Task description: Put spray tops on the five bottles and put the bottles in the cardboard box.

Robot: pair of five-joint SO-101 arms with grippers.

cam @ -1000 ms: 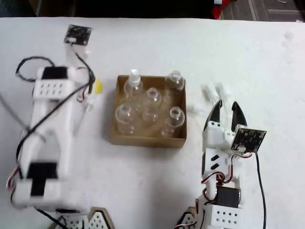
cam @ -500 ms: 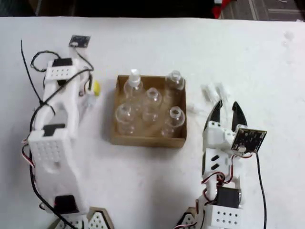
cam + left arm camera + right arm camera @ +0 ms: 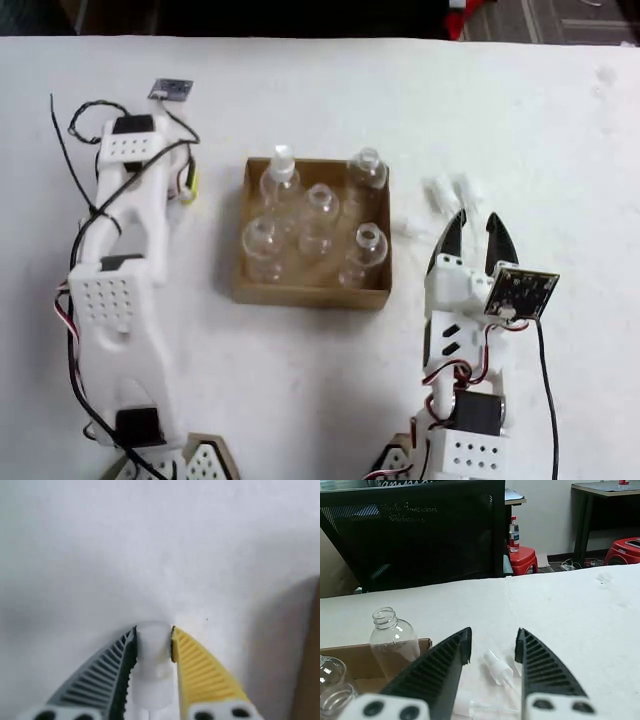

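Spray top (image 3: 151, 677) is clenched in the left gripper (image 3: 152, 631) beside the cardboard box (image 3: 310, 296), seemingly for capping a boxed bottle (image 3: 366, 243); the right gripper (image 3: 476, 228) is held spread near loose tops (image 3: 448, 190).

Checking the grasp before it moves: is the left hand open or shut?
Shut: the left hand has both fingers pressed against a white spray top.

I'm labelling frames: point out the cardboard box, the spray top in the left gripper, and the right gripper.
cardboard box (image 3: 310, 296): high view, on its near wall.
spray top (image 3: 152, 649): left wrist view, on its white cap.
right gripper (image 3: 493, 636): right wrist view, midway between its fingertips.
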